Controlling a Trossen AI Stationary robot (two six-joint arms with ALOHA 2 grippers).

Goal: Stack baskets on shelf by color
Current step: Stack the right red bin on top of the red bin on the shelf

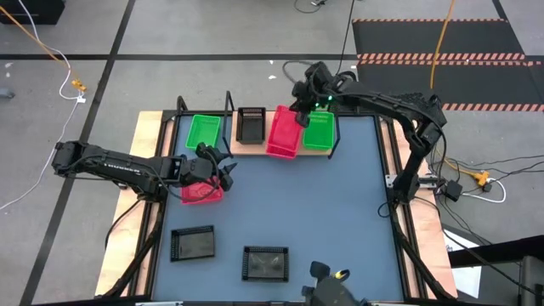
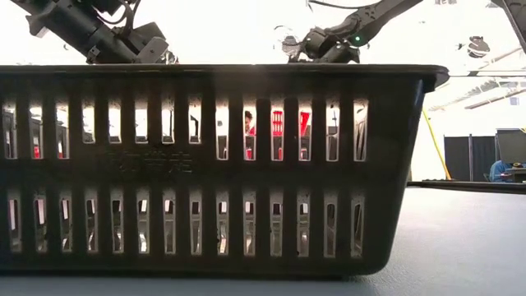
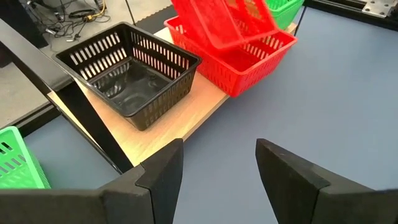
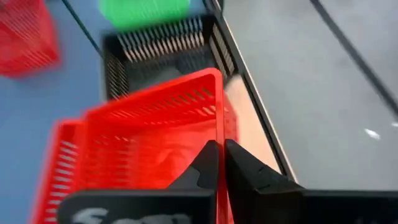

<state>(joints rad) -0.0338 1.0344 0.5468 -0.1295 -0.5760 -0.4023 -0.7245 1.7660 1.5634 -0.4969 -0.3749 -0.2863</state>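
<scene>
My right gripper (image 4: 221, 163) has its fingers pinched nearly together on the rim of a red basket (image 4: 163, 127), held tilted above a second red basket (image 3: 245, 59) that sits on the shelf (image 3: 177, 121). In the high view this gripper (image 1: 299, 112) is upper centre of the frame, at the shelf's right part. A green basket (image 1: 319, 131) lies just right of the red pair, touching it.

My left gripper (image 3: 217, 174) is part open and holds nothing. In the high view it (image 1: 223, 163) is left of centre, just over a third red basket (image 1: 201, 192) on the blue-grey tabletop (image 1: 340, 212); whether it touches that basket I cannot tell.

On the shelf, left to right in the high view: a black basket (image 1: 251, 125), the red pair, then the green basket; another green basket is on the tabletop left of the shelf.

Two more black baskets rest on the tabletop at lower frame: one lower left (image 1: 192, 244), one lower centre (image 1: 266, 262). The low view is filled by the slotted wall of a black basket.
</scene>
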